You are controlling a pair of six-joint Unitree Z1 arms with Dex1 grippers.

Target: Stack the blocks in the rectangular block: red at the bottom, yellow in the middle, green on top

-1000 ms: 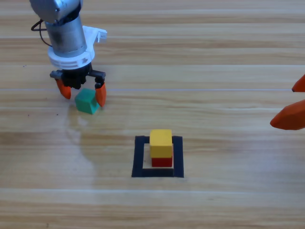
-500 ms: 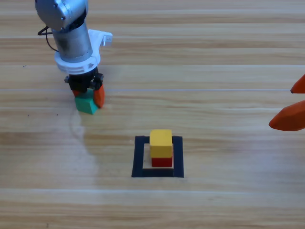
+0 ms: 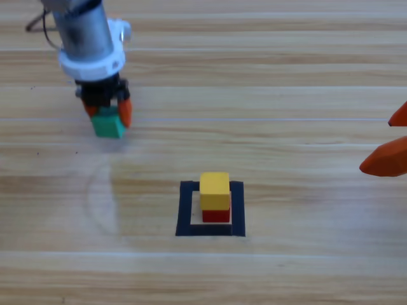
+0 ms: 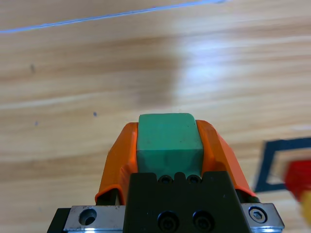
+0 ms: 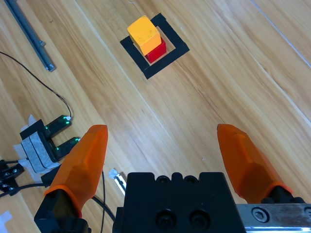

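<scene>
The green cube point(image 3: 107, 124) is clamped between the orange jaws of my left gripper point(image 3: 107, 113) at the upper left and hangs just above the table. In the left wrist view the green cube point(image 4: 168, 142) fills the gap between the jaws of the left gripper point(image 4: 167, 145). The yellow cube point(image 3: 215, 189) sits on the red cube point(image 3: 216, 215) inside the black tape square point(image 3: 210, 230), lower centre. The same stack, yellow cube point(image 5: 143, 34) over red cube point(image 5: 156, 50), shows in the right wrist view. My right gripper point(image 3: 389, 143) waits open at the right edge.
In the right wrist view, a small black sensor device point(image 5: 46, 143) with green lights and cables lies off to the left, and a metal rail point(image 5: 28, 34) runs along the upper left. The tape square's corner point(image 4: 279, 162) shows at the right of the left wrist view.
The left gripper came down over the green cube, shut on it, and has lifted it slightly up and to the left. The right gripper has stayed still.
</scene>
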